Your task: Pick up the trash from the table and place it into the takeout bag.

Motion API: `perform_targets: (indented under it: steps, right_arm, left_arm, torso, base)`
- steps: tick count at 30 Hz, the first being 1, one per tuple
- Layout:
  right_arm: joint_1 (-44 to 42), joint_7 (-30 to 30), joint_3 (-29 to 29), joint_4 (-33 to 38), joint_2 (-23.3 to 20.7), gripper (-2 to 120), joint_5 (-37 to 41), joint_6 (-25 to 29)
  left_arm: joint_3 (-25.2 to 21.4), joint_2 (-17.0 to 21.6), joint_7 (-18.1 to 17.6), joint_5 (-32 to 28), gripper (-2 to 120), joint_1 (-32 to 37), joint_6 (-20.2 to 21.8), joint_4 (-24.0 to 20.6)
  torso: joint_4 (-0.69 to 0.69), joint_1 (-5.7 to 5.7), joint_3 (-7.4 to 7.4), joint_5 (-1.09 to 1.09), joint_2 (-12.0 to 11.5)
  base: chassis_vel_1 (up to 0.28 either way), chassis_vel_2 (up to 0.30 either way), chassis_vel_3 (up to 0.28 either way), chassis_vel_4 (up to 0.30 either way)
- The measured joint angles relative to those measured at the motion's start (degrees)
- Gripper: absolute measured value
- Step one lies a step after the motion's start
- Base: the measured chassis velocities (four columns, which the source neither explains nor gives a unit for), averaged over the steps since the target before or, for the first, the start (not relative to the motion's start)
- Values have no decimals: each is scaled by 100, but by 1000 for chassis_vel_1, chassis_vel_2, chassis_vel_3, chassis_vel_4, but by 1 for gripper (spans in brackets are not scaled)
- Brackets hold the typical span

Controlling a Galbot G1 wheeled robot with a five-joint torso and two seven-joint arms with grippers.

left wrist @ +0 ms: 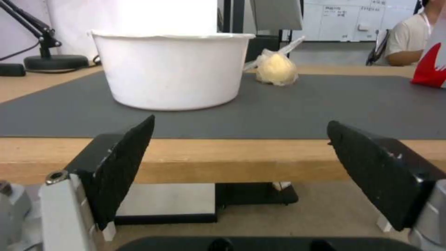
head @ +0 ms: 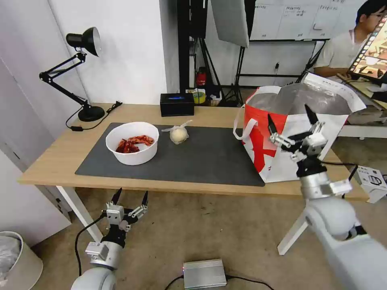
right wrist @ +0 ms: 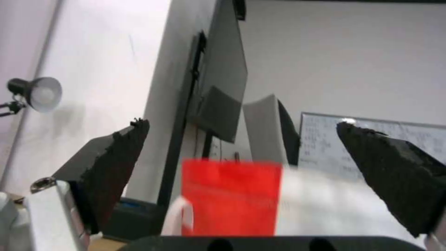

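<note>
- Risk first, as a judgement: the white bowl of red scraps (head: 132, 142) is wide and open-topped, so a pinch on one rim could tip it and spill scraps over the dark grey mat (head: 209, 159); the knotted clear bag around a pale ball (head: 178, 134) could roll away if nudged off-centre.
- Left gripper (head: 130, 200) is just off the near edge of the table (head: 52, 155) at about table-top height, in front of the bowl, fingers spread wide with nothing between them and touching nothing.
- Bowl sits on the left part of the mat; the knotted bag lies just beside it, toward the middle.
- Black tissue box (head: 177, 104) stands behind the mat and is not trash.
- Takeout bag (head: 278, 133) stands at the table's right end, mouth open.
- Right gripper (head: 291, 118) is raised in front of the takeout bag, spread wide and empty; a careless swing could knock the bag.
</note>
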Motion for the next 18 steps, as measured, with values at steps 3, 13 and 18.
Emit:
perform_targets:
  steps: [3, 13, 18]
  right_arm:
    - [-225, -34, 95, 27, 249, 99, -87, 23]
    - [-1055, -249, 251, 97, 870, 100, -455, 158]
    - [-1374, -260, 250, 108, 1027, 100, -501, 134]
  left_arm:
    - [-5, -16, 0, -6, 100, 5, 0, -3]
    - [7, -34, 2, -16, 100, 15, -18, 8]
    - [8, -37, 4, -19, 100, 35, -48, 26]
  torso:
    - [0, 0, 0, 0, 0]
    - [0, 0, 0, 0, 0]
    - [0, -1, 0, 0, 0]
  base:
    - [0, 0, 0, 0]
    - [0, 0, 0, 0]
    - [0, 0, 0, 0]
